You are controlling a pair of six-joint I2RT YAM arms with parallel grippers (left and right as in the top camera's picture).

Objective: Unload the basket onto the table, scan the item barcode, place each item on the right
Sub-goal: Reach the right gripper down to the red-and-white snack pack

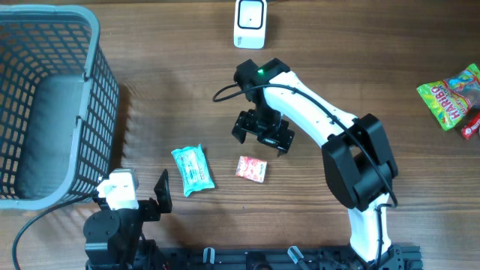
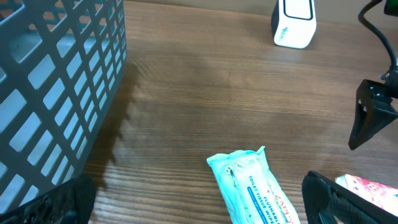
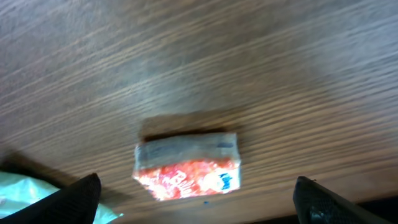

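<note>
Lying flat on the brown wood-grain worktop (image 1: 150, 97), the small red-and-white soft packet (image 1: 251, 168) sits about midway along its length, nearer the edge where the arms are mounted than the far edge. The right claw (image 1: 262, 135) hangs just on the far-edge side of the packet, its jaws spread wide and holding nothing. In its wrist view the packet lies between the two dark fingertips (image 3: 74, 199), touched by neither.

Toward the left edge, near the packet but apart from it, lies a teal plastic pack of wipes (image 1: 193, 169). The left claw (image 2: 196, 208) hangs high by the mounting edge near the wipes, also fully spread and empty.

A grey plastic mesh basket (image 1: 97, 75) stands along the left edge. A white barcode scanner (image 1: 250, 22) stands at the middle of the far edge. A green-and-red sweets bag (image 1: 450, 94) lies at the right edge.
</note>
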